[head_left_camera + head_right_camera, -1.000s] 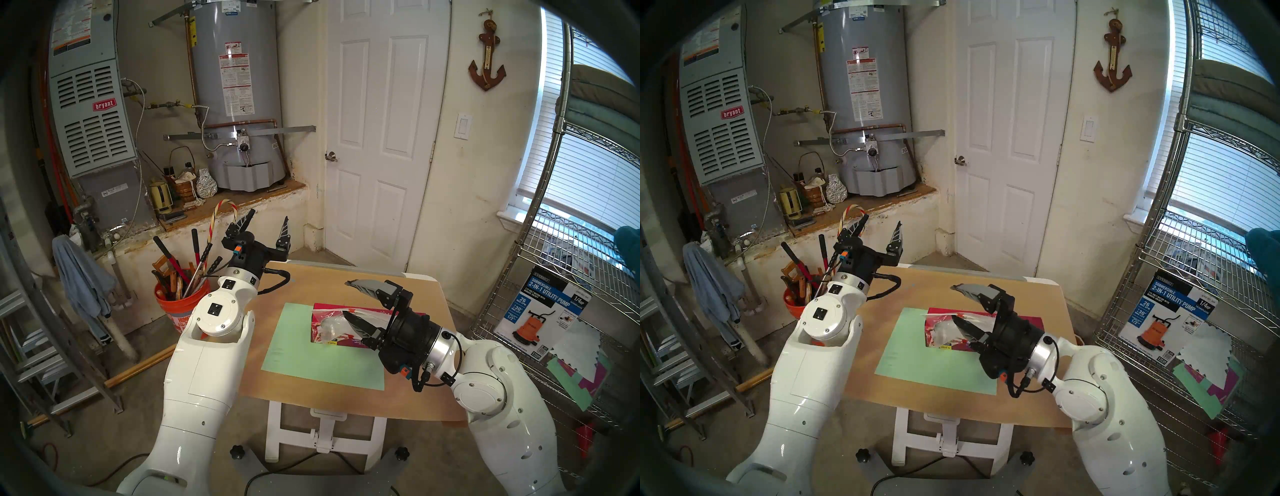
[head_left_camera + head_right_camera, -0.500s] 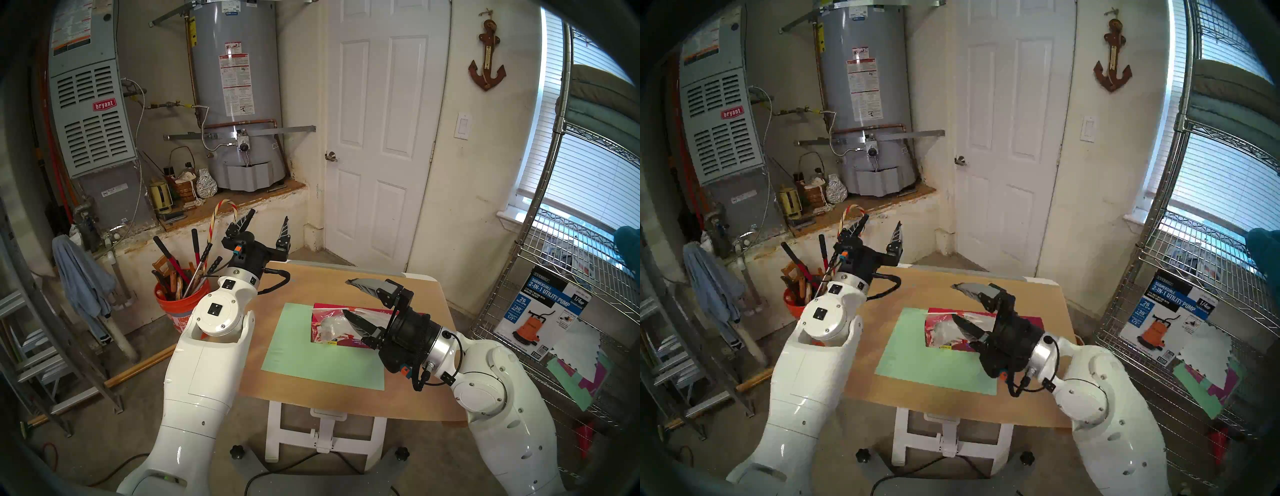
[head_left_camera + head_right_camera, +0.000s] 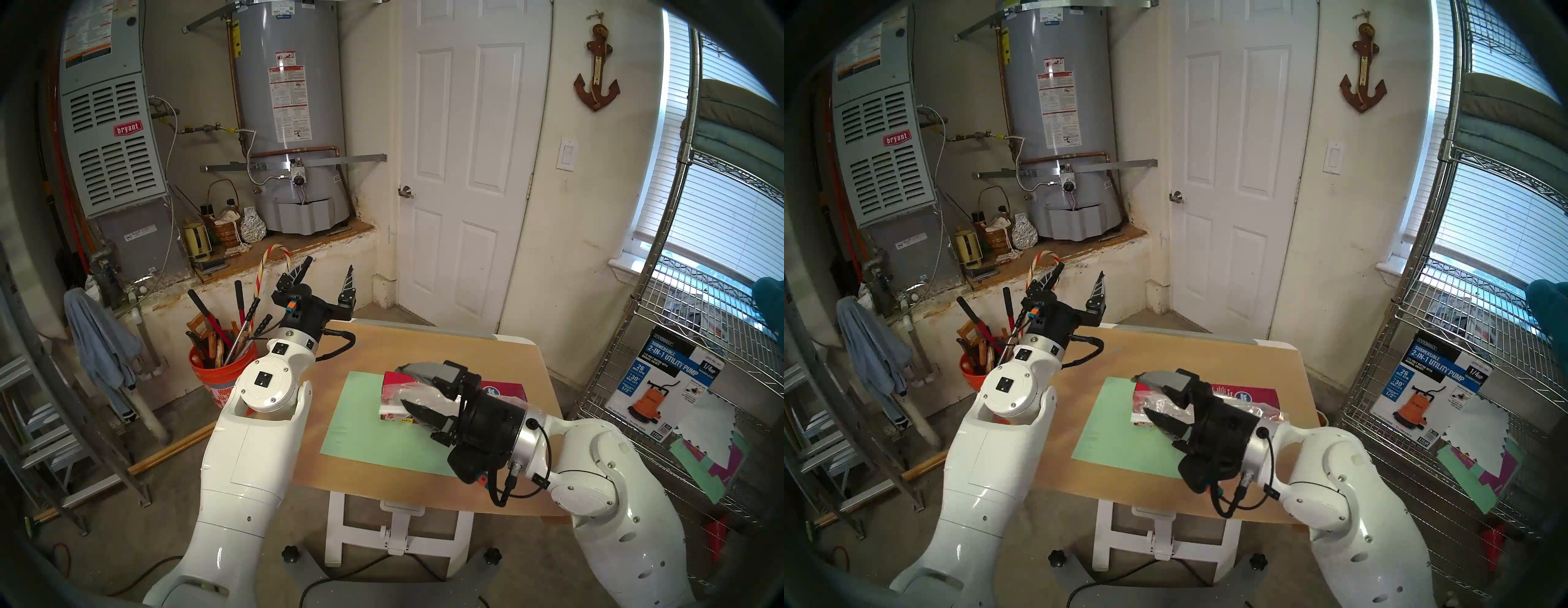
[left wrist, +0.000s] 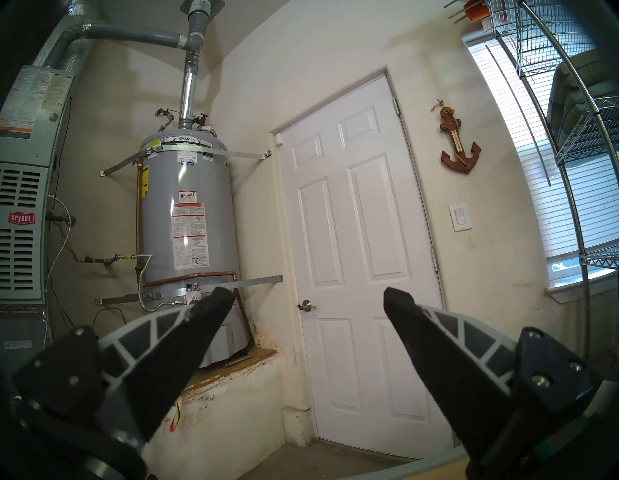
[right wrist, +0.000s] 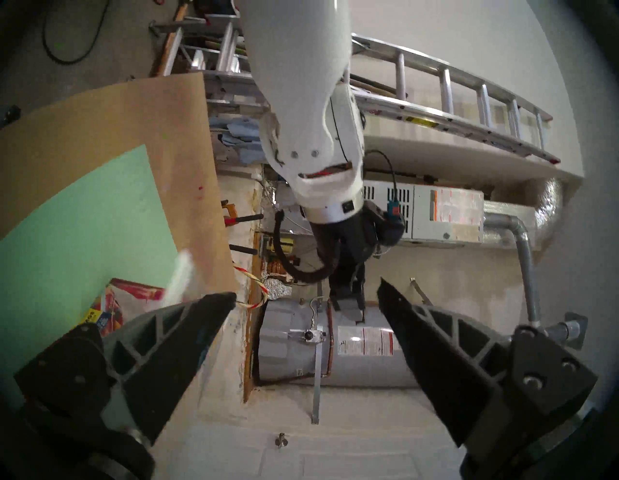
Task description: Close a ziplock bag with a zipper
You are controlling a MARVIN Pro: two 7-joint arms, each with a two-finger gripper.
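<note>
The clear ziplock bag (image 3: 420, 392) (image 3: 1166, 403) lies crumpled on a long red cardboard box (image 3: 502, 388) (image 3: 1248, 395). Its white zipper strip (image 3: 392, 408) (image 3: 1139, 418) runs along the bag's near left edge and shows blurred in the right wrist view (image 5: 181, 278). I cannot make out the slider. My right gripper (image 3: 401, 385) (image 3: 1140, 394) (image 5: 304, 291) is open over the box's left end, one finger above the bag and one in front of it. Its wrist view shows nothing between the fingers. My left gripper (image 3: 329, 264) (image 3: 1081, 270) (image 4: 308, 295) is open and empty, raised beyond the table's far left corner.
The box rests on a green mat (image 3: 382, 441) on a wooden tabletop (image 3: 509, 488). An orange bucket (image 3: 212, 382) of long-handled tools stands on the floor to the left. A wire shelf rack (image 3: 679, 382) stands to the right.
My right gripper has swung left and toward me, staying at about the same height over the box's left end. The bag has shifted with it, and its white strip now lies on the near side. The left arm has not moved.
</note>
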